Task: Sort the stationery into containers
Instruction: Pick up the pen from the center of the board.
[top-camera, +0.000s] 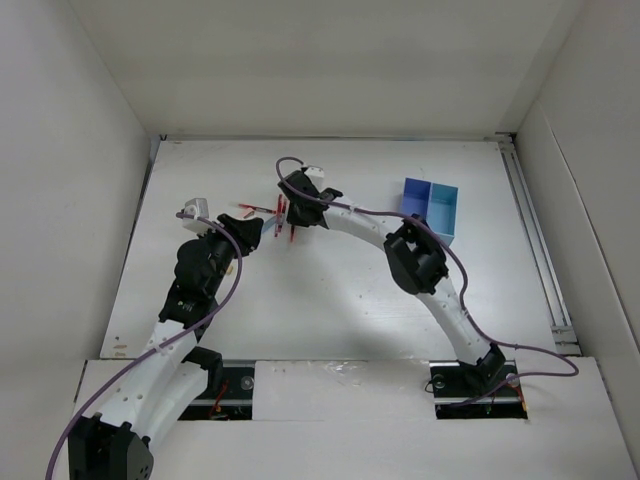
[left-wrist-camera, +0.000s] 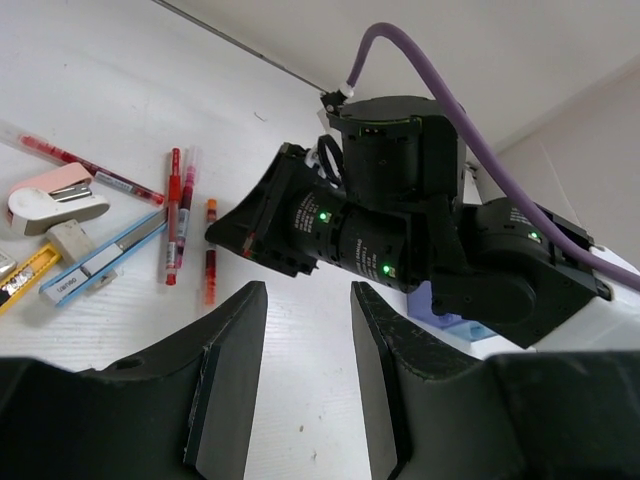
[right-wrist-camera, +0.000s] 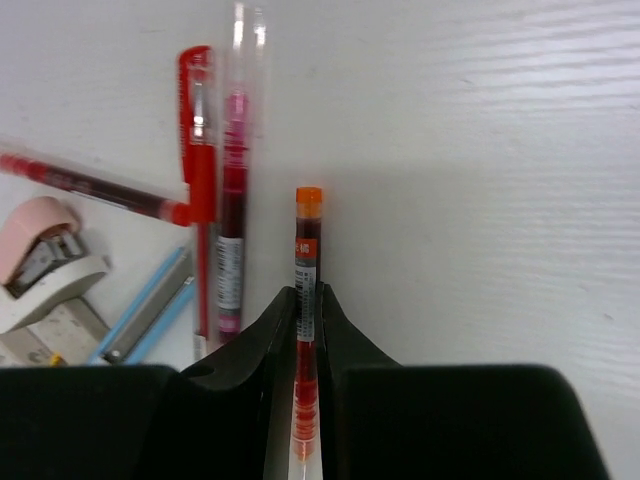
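Item one: your right end effector (right-wrist-camera: 306, 300), fingers pressed in on the orange-capped red pen (right-wrist-camera: 306, 235), pinching its barrel lengthwise. From this angle it is hard to say whether that pen is off the bench (top-camera: 350, 300) or lying on it. Item two: your left end effector (left-wrist-camera: 306, 297), fingers spread with nothing between them, held above the bench close to the right one. Item three: the rest of the stationery (left-wrist-camera: 174, 215), clustered toward the far edge, left of the bench's middle. It comprises a red clip pen (right-wrist-camera: 203, 170) and a clear pink-filled pen (right-wrist-camera: 235, 190) lying side by side just beside the gripped pen, a long thin red pen (right-wrist-camera: 90, 185) lying crosswise, a light-blue utility knife and a pink-and-white mini stapler. Item four: the containers (top-camera: 428, 205), dark blue joined to cyan, toward the far right corner, well apart from the pens.
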